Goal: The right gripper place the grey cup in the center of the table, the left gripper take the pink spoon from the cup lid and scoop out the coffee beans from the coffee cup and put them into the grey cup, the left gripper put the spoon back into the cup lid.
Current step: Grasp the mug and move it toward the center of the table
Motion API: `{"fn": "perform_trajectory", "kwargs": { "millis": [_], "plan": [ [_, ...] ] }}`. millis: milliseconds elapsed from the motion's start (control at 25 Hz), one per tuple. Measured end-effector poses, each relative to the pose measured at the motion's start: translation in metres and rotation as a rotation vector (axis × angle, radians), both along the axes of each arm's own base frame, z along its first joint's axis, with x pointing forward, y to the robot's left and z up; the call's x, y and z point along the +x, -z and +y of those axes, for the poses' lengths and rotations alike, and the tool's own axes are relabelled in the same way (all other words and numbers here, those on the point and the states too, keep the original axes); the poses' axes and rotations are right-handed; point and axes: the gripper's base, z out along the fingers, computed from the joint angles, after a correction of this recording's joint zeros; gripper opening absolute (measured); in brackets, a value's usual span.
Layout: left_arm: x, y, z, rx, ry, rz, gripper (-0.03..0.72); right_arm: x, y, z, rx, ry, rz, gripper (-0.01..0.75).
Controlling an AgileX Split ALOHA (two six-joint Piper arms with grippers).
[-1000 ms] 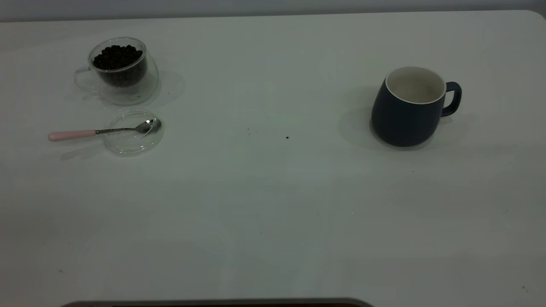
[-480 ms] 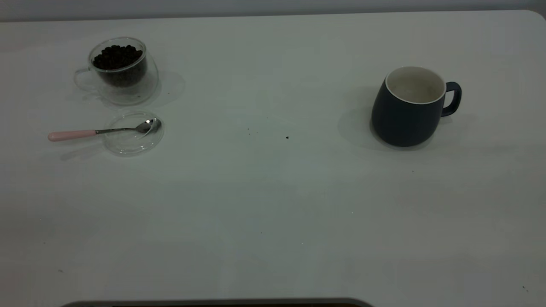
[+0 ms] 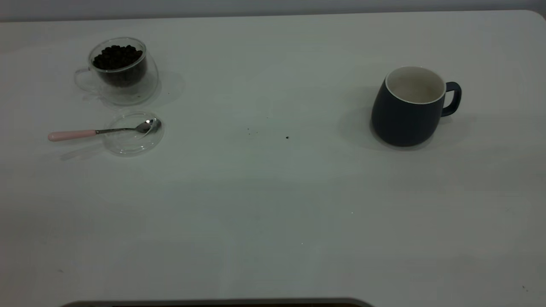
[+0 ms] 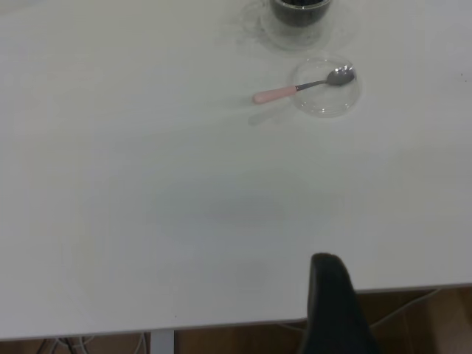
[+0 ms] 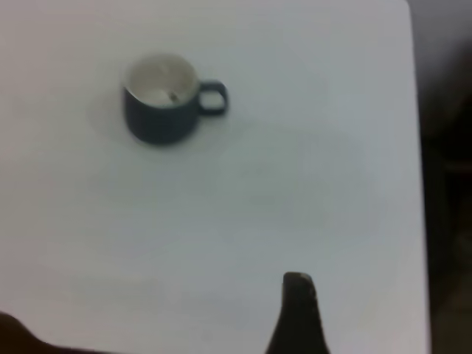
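Showing one fingertip each, left pincer (image 4: 332, 295), right pincer (image 5: 299, 310): spread unreadable.

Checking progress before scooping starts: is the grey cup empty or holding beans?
Apparently empty: the grey cup shows a white interior, no bean heap.

Worktop (image 3: 273, 204): white, smooth, low sheen, a few tiny dark specks.
Grey cup (image 3: 403, 119): matt dark blue-grey outside, seemingly ceramic; white inside and rim.
Coffee cup (image 3: 121, 81): clear, glossy double-walled glass.
Coffee beans (image 3: 117, 56): dark brown, nearly black, slight shine.
Cup lid (image 3: 134, 138): clear glass, glossy.
Pink spoon (image 3: 102, 131): polished metal bowl and neck, mirror-bright; pale pink handle, smooth, satin.
Left gripper (image 4: 335, 310): black, matt.
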Motion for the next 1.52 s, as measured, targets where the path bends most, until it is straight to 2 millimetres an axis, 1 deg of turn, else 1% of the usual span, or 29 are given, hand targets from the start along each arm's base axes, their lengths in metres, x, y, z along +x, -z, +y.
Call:
{"fn": "perform_trajectory", "kwargs": {
  "millis": [80, 200, 360, 520, 600, 640, 760, 880, 960, 1200, 1440, 1520],
  "plan": [
    [0.0, 0.0, 0.0, 0.0, 0.0, 0.0, 0.514, 0.027, -0.007, -0.002, -0.029, 0.003, 0.047, 0.651],
    [0.0, 0.0, 0.0, 0.0, 0.0, 0.0, 0.514, 0.076, -0.008, -0.002, -0.085, -0.041, 0.116, 0.666],
    [0.0, 0.0, 0.0, 0.0, 0.0, 0.0, 0.514, 0.147, 0.009, -0.001, -0.145, -0.116, 0.235, 0.668],
    [0.0, 0.0, 0.0, 0.0, 0.0, 0.0, 0.514, 0.214, 0.042, -0.001, -0.208, -0.217, 0.402, 0.668],
    [0.0, 0.0, 0.0, 0.0, 0.0, 0.0, 0.514, 0.244, 0.066, 0.001, -0.24, -0.284, 0.484, 0.668],
    [0.0, 0.0, 0.0, 0.0, 0.0, 0.0, 0.514, 0.256, 0.075, 0.002, -0.258, -0.318, 0.508, 0.668],
    [0.0, 0.0, 0.0, 0.0, 0.0, 0.0, 0.514, 0.289, 0.113, 0.004, -0.309, -0.434, 0.607, 0.666],
    [0.0, 0.0, 0.0, 0.0, 0.0, 0.0, 0.514, 0.309, 0.142, 0.005, -0.357, -0.541, 0.657, 0.663],
    [0.0, 0.0, 0.0, 0.0, 0.0, 0.0, 0.514, 0.316, 0.155, 0.005, -0.394, -0.606, 0.653, 0.658],
    [0.0, 0.0, 0.0, 0.0, 0.0, 0.0, 0.514, 0.331, 0.177, 0.007, -0.509, -0.747, 0.569, 0.654],
    [0.0, 0.0, 0.0, 0.0, 0.0, 0.0, 0.514, 0.338, 0.209, 0.027, -0.57, -0.869, 0.549, 0.642],
    [0.0, 0.0, 0.0, 0.0, 0.0, 0.0, 0.514, 0.339, 0.216, 0.033, -0.581, -0.894, 0.542, 0.639]
  ]
}}
